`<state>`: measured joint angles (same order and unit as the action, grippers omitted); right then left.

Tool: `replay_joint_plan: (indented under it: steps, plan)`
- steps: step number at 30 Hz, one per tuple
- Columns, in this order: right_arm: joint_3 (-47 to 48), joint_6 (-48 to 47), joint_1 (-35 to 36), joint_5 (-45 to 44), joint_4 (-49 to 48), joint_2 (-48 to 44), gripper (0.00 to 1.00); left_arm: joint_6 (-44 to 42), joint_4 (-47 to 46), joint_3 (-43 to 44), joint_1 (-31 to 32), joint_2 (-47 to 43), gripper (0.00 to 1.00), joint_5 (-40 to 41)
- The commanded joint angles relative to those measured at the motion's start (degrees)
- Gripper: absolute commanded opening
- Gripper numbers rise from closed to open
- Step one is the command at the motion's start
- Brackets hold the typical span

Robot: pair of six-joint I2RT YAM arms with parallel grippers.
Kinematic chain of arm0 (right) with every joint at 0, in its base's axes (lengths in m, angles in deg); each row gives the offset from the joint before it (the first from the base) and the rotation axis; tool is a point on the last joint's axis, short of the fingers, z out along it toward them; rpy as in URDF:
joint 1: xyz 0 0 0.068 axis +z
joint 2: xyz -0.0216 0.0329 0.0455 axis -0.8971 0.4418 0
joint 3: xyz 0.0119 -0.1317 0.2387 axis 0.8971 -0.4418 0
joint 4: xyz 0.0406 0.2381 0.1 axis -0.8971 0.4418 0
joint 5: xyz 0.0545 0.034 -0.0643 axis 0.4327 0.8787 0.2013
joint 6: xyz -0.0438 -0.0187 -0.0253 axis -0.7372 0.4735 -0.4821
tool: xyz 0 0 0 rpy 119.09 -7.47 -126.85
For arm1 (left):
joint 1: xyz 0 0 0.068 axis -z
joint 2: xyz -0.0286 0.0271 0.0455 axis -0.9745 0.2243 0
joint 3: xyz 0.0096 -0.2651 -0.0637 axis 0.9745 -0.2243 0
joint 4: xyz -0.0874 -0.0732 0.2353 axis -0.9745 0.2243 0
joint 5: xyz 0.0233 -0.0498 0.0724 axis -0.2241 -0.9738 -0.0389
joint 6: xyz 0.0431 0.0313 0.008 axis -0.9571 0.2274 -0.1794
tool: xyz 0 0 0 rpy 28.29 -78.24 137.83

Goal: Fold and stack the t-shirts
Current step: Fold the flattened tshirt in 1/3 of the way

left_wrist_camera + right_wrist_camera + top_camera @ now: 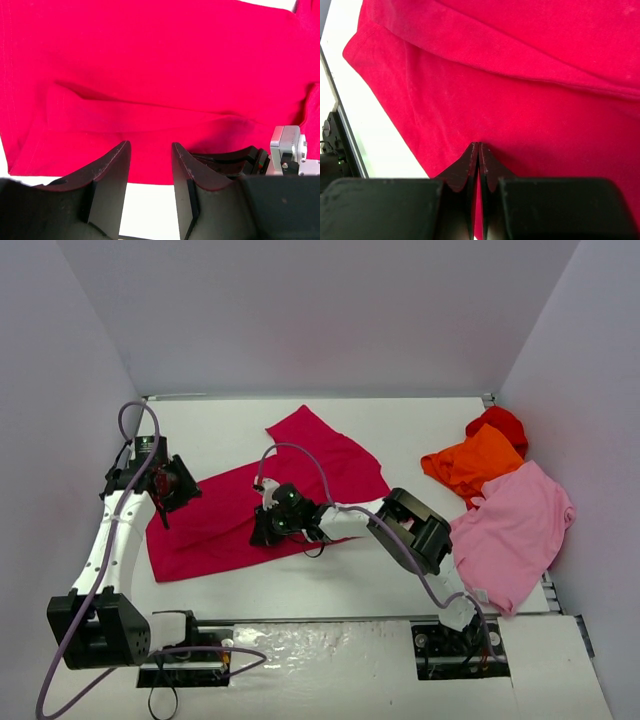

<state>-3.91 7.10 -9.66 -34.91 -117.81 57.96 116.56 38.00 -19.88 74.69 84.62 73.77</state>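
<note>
Crimson-magenta t-shirt [220, 515] pinched in closed right gripper [478, 146], left gripper [150, 145] parted over its edge

Table [220, 425] lies open behind the crimson-magenta shirt [220, 520]; other shirts [510, 530] crowd the right.

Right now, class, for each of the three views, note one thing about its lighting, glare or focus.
Top external: even light, white glare on the glossy strip by the arm bases. Left wrist: the left gripper is dark and soft, the crimson t-shirt clearer. Right wrist: the right gripper is a near-black silhouette.
</note>
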Motion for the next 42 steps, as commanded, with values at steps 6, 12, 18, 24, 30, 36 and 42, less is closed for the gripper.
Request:
replay_joint_plan:
  steps: [6,12,18,24,30,36,42]
  plan:
    - [5.85,-5.36,0.27,-9.17,14.29,-4.26,0.26,-5.69,2.06,2.41,1.80,-0.32,0.36,-4.94]
    - [9.87,-5.46,-2.23,-8.73,14.81,-5.25,0.29,-11.11,18.33,6.11,13.14,3.58,0.36,13.32]
    - [9.12,-5.06,-5.84,-7.26,15.38,-9.30,0.35,-10.21,24.82,10.65,25.02,10.26,0.37,21.38]
    - [2.78,-5.19,-9.46,-7.85,16.05,-16.94,0.41,-9.20,28.06,13.52,33.06,19.48,0.37,37.52]
    - [-5.57,-6.67,-13.94,-10.30,20.01,-28.77,0.42,-12.24,24.17,12.42,35.86,27.79,0.37,39.24]
    - [-10.17,-8.61,-17.69,-11.77,23.26,-36.80,0.43,-10.83,16.88,8.76,35.80,29.57,0.37,29.36]
    - [-11.45,-8.45,-20.09,-10.45,24.02,-38.64,0.43,-10.46,14.02,8.84,35.84,34.15,0.37,29.46]
